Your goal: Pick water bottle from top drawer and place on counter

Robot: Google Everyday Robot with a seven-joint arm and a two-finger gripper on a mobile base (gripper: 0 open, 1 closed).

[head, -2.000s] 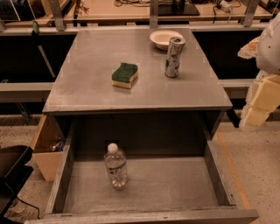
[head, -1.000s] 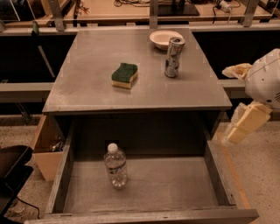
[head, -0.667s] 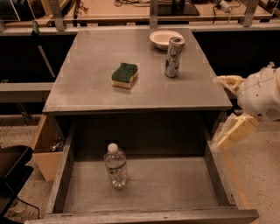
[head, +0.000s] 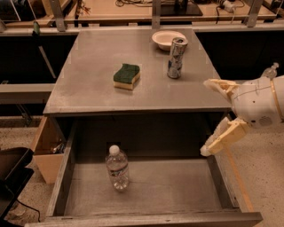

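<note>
The water bottle (head: 117,169), clear with a white cap, stands upright on the floor of the open top drawer (head: 173,188), left of its middle. The grey counter (head: 88,84) lies above the drawer. My gripper (head: 205,117) is at the right, beside the counter's front right corner and above the drawer's right wall. It is open, with one tan finger (head: 218,85) level with the counter top and the other (head: 222,139) lower, by the drawer's right wall. It holds nothing and is well right of the bottle.
On the counter are a green-and-yellow sponge (head: 126,76), a silver can (head: 176,57) and a white bowl (head: 167,39). A tan wooden box (head: 45,153) stands left of the drawer. A small pump-top bottle (head: 270,71) shows behind my arm. A wooden workbench (head: 133,9) runs along the back.
My gripper has moved left and down, from beside the counter's right edge to its front right corner over the drawer's right wall. The bottle has not moved.
</note>
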